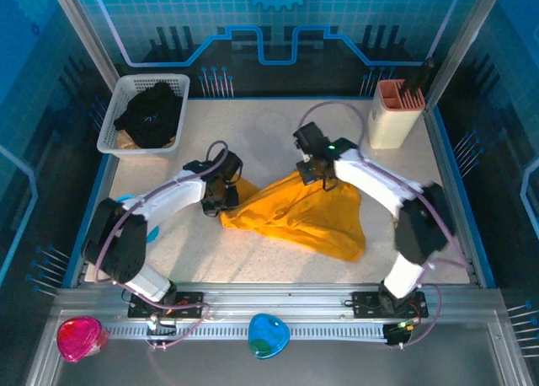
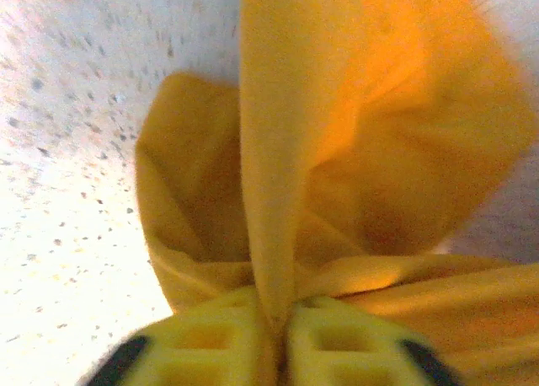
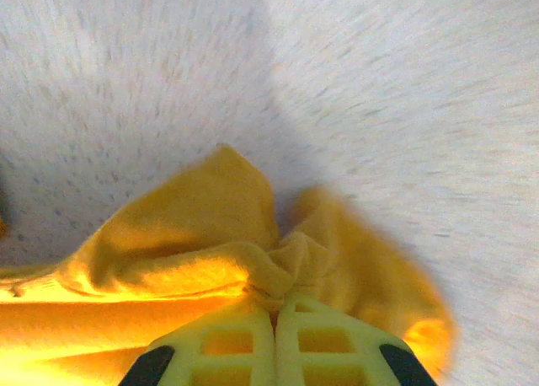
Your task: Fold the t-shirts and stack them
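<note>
My left gripper (image 2: 282, 323) and right gripper (image 3: 274, 314) each pinch a bunched edge of the yellow shirt (image 1: 312, 222), crumpled on the table (image 1: 210, 255). Nothing's folded — the black shirt (image 1: 152, 115) waits in the basket (image 1: 112, 123), far left.

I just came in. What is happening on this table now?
Two robot arms are handling the yellow t-shirt. The left claw and the right claw are each shut on its cloth, which is bunched and not yet folded. The black t-shirt sits in the white basket, far left.
</note>
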### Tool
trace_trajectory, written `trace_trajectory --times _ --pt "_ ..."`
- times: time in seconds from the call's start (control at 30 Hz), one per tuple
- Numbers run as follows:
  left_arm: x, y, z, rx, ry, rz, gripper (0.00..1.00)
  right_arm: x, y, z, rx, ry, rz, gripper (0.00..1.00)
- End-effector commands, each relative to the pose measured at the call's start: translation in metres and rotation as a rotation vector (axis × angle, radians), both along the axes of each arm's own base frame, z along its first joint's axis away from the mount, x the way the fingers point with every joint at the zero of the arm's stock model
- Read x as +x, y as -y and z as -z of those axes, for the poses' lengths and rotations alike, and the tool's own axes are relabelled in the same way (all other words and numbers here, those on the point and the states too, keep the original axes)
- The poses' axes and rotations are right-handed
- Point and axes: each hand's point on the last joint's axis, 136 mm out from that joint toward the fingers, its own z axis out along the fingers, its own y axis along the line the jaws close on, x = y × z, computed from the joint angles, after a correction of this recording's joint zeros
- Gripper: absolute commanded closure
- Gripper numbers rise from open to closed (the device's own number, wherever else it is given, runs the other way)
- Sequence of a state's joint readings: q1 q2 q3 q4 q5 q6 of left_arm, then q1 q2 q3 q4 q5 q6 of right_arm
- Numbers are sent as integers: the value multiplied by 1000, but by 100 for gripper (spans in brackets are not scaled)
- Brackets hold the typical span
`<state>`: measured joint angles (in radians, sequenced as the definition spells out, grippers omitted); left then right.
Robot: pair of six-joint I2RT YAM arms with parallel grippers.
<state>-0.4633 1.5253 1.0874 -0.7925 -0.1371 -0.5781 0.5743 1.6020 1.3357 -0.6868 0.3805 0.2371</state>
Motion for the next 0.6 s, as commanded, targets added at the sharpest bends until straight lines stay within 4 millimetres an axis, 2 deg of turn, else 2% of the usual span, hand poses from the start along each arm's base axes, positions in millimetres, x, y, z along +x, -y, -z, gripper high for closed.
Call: trace_trajectory --times 0.0,0.03,0.07,0.1,0.2,0.3,0.4,0.57 --pt "-23 -23 -39 90 -28 31 43 -20 48 -39 15 160 195 100" --pt "-24 -25 -48 96 -20 35 24 -29 55 -42 39 179 219 100" --pt "-25 -28 -55 103 -11 33 10 -36 60 -44 58 191 235 100" --pt "-24 -30 -63 110 6 31 1 -43 67 -44 72 202 257 100" --pt "-24 -33 -76 117 34 31 1 -56 83 -41 83 217 308 100" --pt "-27 -18 -79 109 51 106 1 -59 97 -35 60 208 358 100" --pt "-41 -9 -62 156 -24 155 5 -58 119 -30 17 195 435 100" --pt "-60 3 -11 190 -134 161 20 -54 149 -29 0 191 534 100"
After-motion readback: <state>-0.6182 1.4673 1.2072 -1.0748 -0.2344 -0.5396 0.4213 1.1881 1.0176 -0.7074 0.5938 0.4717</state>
